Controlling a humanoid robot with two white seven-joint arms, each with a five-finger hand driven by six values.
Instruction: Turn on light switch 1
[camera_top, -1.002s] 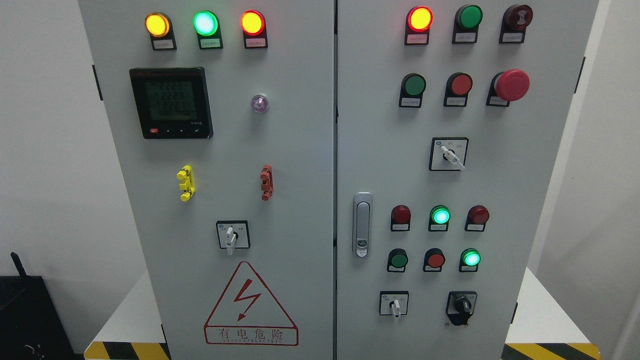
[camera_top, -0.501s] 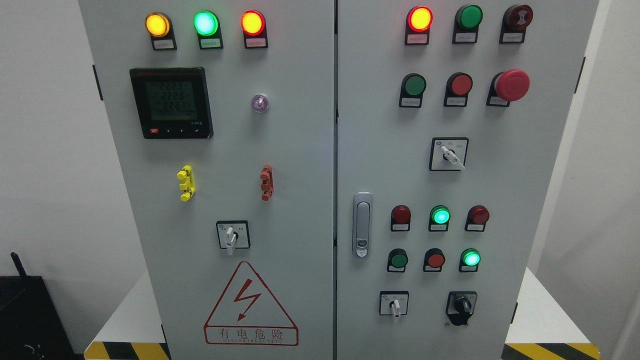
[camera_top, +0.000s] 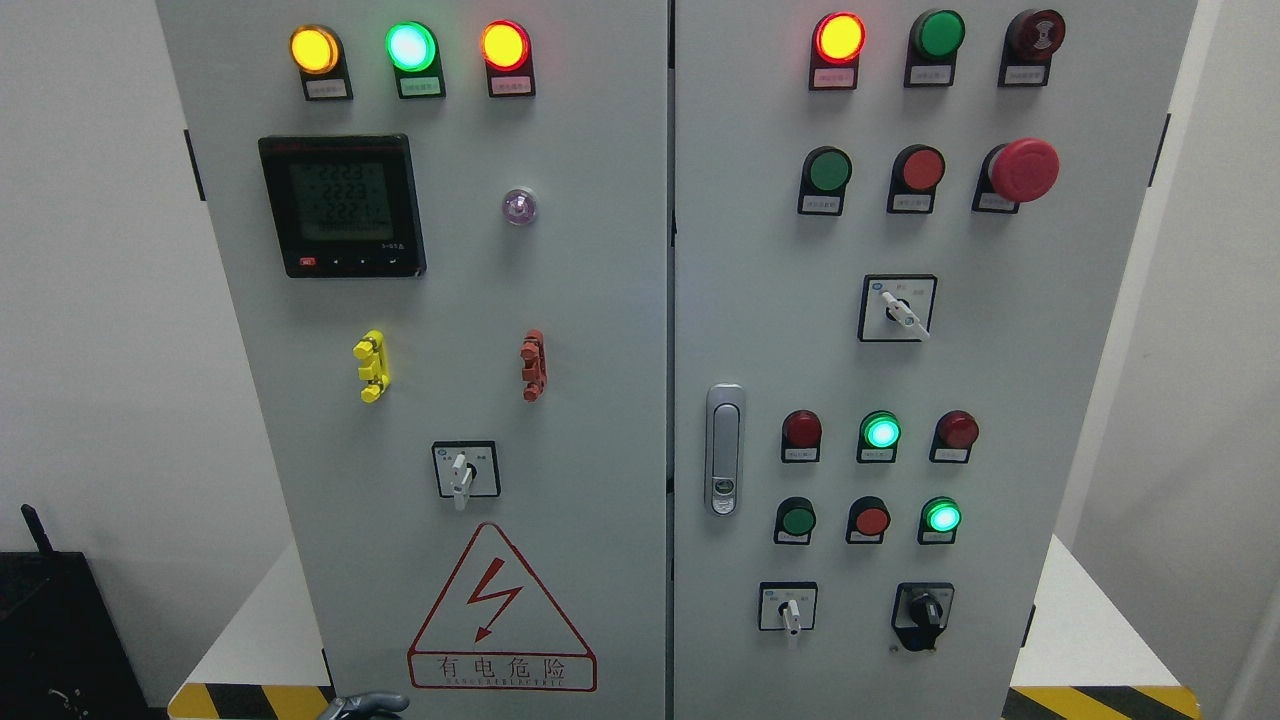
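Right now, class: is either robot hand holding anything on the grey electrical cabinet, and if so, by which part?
Nothing is held. Only a grey hand tip shows at the bottom edge, left of the middle, below the red-bordered triangular warning sign, touching no switch.

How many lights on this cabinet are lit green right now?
3. One sits top left, the middle lamp of the three there. Two are on the right door: one in the middle of the lamp row by the handle, one at the right end of the row below.
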